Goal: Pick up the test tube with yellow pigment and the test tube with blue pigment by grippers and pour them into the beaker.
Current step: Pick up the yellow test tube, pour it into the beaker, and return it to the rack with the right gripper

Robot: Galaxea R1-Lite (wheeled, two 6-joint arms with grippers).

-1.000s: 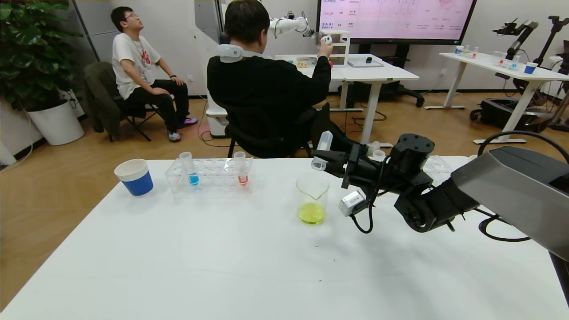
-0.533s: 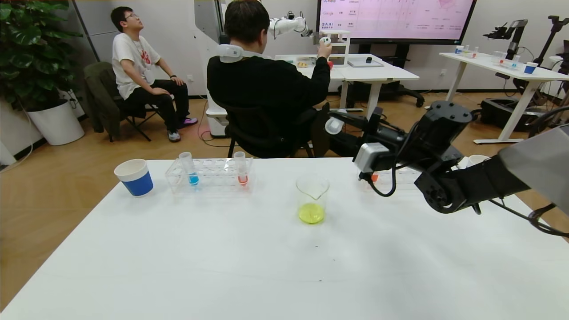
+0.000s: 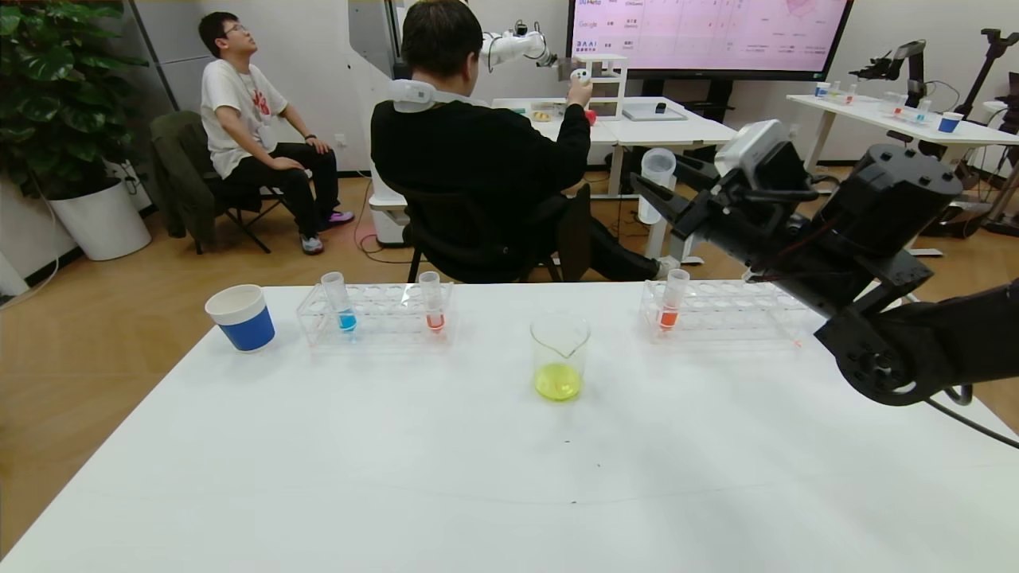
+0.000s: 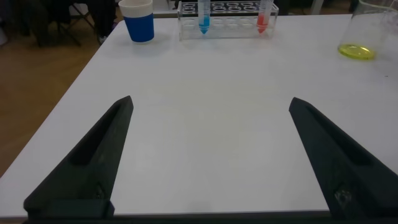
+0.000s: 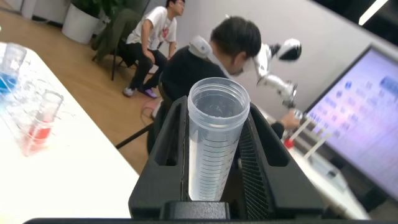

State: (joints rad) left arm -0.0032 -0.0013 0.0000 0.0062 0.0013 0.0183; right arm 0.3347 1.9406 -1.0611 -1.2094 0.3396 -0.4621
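Observation:
My right gripper (image 3: 665,191) is shut on a clear, empty graduated test tube (image 3: 657,181), held upright and high above the right rack (image 3: 732,314). In the right wrist view the tube (image 5: 214,143) sits between the fingers of that gripper (image 5: 214,118). No tube with yellow liquid shows. The beaker (image 3: 560,354) stands mid-table with yellow-green liquid at its bottom. The blue-pigment tube (image 3: 342,301) stands in the left rack (image 3: 374,314). In the left wrist view my left gripper (image 4: 211,102) is open and empty, low over the table, far from the blue tube (image 4: 203,15) and beaker (image 4: 364,31).
A blue-and-white paper cup (image 3: 240,317) stands left of the left rack. Orange-red tubes stand in the left rack (image 3: 432,302) and the right rack (image 3: 671,301). Two people sit beyond the table's far edge.
My right gripper has moved from beside the beaker's rim up and to the right, turning the empty tube upright. The right rack is now uncovered.

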